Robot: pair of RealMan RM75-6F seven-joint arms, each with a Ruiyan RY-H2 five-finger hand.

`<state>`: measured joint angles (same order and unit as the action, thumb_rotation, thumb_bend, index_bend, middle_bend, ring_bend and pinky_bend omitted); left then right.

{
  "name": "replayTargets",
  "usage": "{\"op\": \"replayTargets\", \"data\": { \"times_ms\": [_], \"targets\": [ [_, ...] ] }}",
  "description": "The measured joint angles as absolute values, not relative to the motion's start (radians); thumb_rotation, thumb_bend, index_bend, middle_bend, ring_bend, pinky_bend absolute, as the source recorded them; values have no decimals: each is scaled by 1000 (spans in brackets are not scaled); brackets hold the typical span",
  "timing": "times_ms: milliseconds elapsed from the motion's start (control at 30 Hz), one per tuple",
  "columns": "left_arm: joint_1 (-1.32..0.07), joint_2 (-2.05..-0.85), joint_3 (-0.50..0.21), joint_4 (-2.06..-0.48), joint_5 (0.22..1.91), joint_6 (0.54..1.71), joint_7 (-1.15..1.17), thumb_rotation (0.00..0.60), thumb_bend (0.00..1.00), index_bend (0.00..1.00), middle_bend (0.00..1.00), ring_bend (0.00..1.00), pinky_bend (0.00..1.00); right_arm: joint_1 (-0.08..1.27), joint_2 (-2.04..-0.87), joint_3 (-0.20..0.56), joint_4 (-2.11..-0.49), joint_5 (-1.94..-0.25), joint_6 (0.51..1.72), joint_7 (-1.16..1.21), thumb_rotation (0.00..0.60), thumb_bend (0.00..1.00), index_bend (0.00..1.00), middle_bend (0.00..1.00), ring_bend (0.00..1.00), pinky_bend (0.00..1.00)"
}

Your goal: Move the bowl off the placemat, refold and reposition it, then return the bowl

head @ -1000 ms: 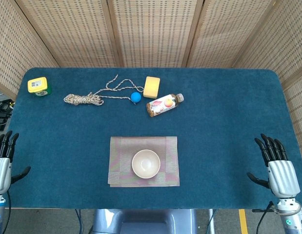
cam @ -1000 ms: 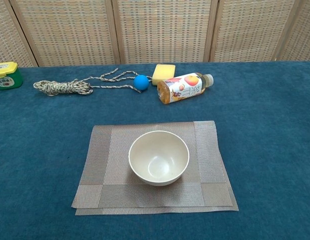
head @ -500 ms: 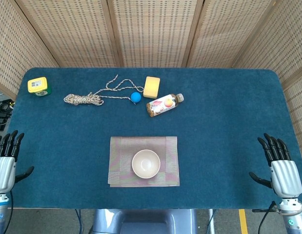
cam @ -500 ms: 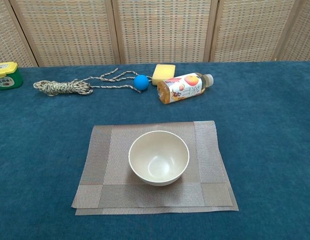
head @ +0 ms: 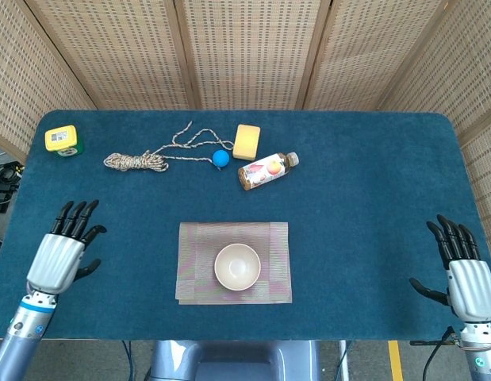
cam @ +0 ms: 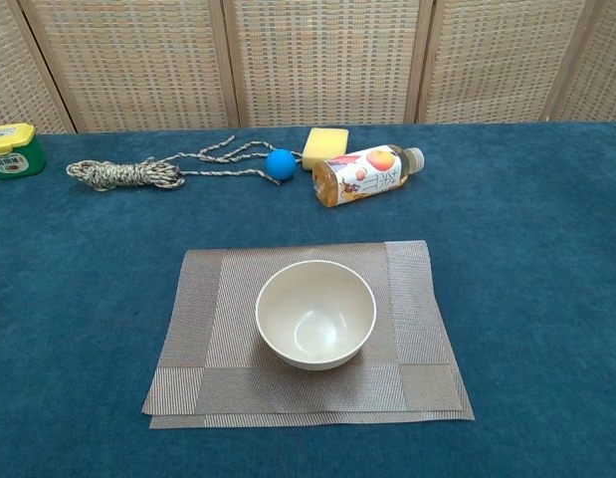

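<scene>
An empty cream bowl (head: 237,266) (cam: 315,314) stands in the middle of a folded grey-brown woven placemat (head: 196,242) (cam: 203,309) near the table's front edge. My left hand (head: 61,252) hovers over the blue cloth well left of the mat, fingers spread, holding nothing. Far to the right of the mat, at the table's front right corner, is my right hand (head: 464,270), fingers apart and empty. Neither hand shows in the chest view.
At the back lie a coiled rope (head: 138,161) (cam: 123,173) with a blue ball (head: 220,159) (cam: 280,163), a yellow sponge (head: 247,141) (cam: 325,146) and a juice bottle (head: 265,170) (cam: 367,174) on its side. A yellow-green container (head: 63,140) (cam: 11,149) stands at the back left.
My left hand has moved in from the left edge toward the mat. My right hand has barely moved. Bowl and mat are unmoved.
</scene>
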<state>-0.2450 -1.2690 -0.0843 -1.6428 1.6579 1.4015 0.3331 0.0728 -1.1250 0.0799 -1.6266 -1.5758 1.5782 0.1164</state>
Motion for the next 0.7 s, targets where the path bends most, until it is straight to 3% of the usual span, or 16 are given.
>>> {"op": "replayTargets", "data": {
  "times_ms": [300,433,700],
  "targets": [
    [-368,-1358,-91,-1653,1664,1227,417,600,2,434,0,0,0,72,-1115,88,-1623,-1561,1576,149,600,129,0,0,0,0],
    [-418,-1419,-96,-1649,1650,1158,456,600,95,443,0,0,0,71,-1111,92,-1621,-1554,1575,163,600,129,0,0,0,0],
    [-486,-1523,-100,-1626,1600,1066,527,600,103,429,0,0,0,72,-1104,100,-1614,-1537,1568,194,600,129,0,0,0,0]
  ]
}}
